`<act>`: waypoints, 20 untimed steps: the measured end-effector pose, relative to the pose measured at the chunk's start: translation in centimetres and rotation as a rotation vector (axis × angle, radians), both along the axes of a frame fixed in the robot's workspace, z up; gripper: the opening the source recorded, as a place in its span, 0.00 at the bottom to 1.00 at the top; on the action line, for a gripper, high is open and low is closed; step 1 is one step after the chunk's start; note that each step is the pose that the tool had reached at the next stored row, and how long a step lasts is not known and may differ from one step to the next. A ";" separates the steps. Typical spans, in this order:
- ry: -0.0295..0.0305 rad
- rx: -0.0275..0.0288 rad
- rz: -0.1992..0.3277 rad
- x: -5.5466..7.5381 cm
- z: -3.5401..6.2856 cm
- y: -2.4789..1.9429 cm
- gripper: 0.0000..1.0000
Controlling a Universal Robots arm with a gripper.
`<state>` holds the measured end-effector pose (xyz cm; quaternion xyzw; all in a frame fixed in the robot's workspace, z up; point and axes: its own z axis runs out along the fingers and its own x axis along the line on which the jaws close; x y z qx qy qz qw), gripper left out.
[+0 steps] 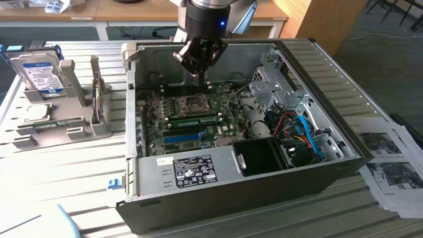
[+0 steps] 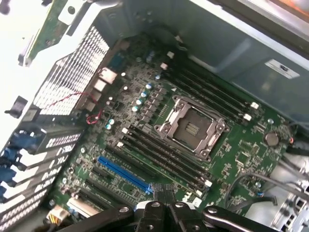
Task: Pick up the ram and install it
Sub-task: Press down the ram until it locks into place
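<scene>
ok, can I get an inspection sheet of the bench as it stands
surface: slatted metal table, open computer case lying on it
job's things: one green ram stick sits in a slot on the motherboard, between the processor socket and the blue slot; what looks like a second stick lies in the grey holder
clutter: hard drive upright in the holder; printed papers at the exterior view's right
gripper: above the motherboard beyond the socket, jaws shut, nothing seen between them
cables: blue and red bundle inside the case
surroundings: wooden desks, carpet
</scene>
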<state>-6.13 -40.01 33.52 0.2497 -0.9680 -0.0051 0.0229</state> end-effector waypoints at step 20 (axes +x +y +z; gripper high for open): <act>0.0000 0.0000 -0.204 0.0 -0.04 0.00 0.09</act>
